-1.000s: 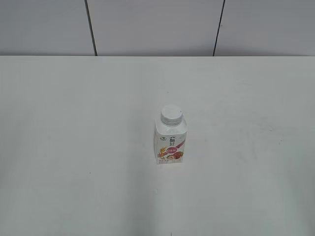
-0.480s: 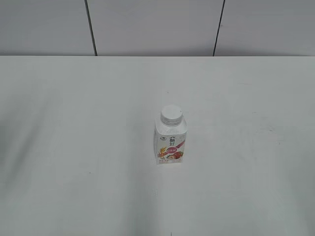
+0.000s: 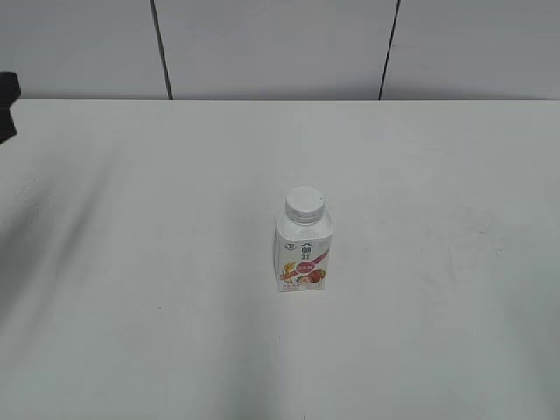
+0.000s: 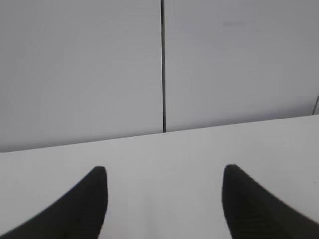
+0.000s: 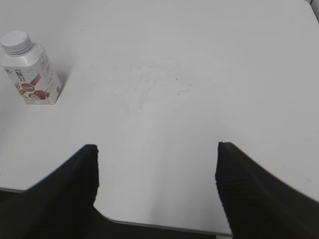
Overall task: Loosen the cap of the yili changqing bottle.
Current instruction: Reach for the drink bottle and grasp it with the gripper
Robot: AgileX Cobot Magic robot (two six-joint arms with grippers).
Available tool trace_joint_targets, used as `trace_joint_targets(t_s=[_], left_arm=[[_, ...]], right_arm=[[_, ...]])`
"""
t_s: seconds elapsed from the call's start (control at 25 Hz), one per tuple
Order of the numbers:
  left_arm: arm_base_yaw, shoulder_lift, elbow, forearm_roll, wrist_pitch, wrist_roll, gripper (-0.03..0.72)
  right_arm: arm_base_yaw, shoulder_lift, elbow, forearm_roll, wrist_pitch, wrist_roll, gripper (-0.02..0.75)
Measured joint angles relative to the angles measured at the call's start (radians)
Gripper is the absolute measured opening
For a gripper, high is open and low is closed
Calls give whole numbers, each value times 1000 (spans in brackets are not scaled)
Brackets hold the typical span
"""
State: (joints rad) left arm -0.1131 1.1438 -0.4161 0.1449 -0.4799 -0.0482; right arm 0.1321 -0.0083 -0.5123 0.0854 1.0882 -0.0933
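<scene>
A dark arm part (image 3: 7,105) has entered at the exterior view's left edge; bottle unmoved. Right claw (image 5: 157,164): wide, empty, over the worktop's (image 3: 437,332) near edge. Bottle (image 3: 304,254) upright mid-worktop, well apart from both claws, cap (image 3: 304,205) on. Left claw (image 4: 164,186): wide, empty, above bare worktop, facing the back wall (image 4: 224,59).

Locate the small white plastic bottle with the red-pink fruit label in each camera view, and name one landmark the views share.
Exterior view: the small white plastic bottle with the red-pink fruit label stands upright just right of centre, its ribbed white screw cap on.
Left wrist view: not in it; only the open left gripper, table and wall.
Right wrist view: upper left corner, far from the open right gripper.
Shared landmark: the white table.
</scene>
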Motion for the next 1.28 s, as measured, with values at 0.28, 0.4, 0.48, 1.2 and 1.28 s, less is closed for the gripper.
trace_joint_targets(t_s=[0.28, 0.4, 0.48, 1.2, 1.28], left_arm=[[0, 224, 0, 8, -178, 0, 416], [0, 314, 0, 51, -240, -9, 411], [0, 365, 0, 82, -272, -33, 410], [1, 645, -202, 1034, -426, -477, 408], [1, 680, -223, 1155, -471, -480, 422]], right_arm=[[0, 0, 0, 0, 0, 0, 574], [0, 0, 0, 0, 0, 0, 574], [0, 0, 0, 0, 0, 0, 574], [0, 0, 0, 1, 0, 0, 574], [0, 0, 0, 1, 0, 0, 574]])
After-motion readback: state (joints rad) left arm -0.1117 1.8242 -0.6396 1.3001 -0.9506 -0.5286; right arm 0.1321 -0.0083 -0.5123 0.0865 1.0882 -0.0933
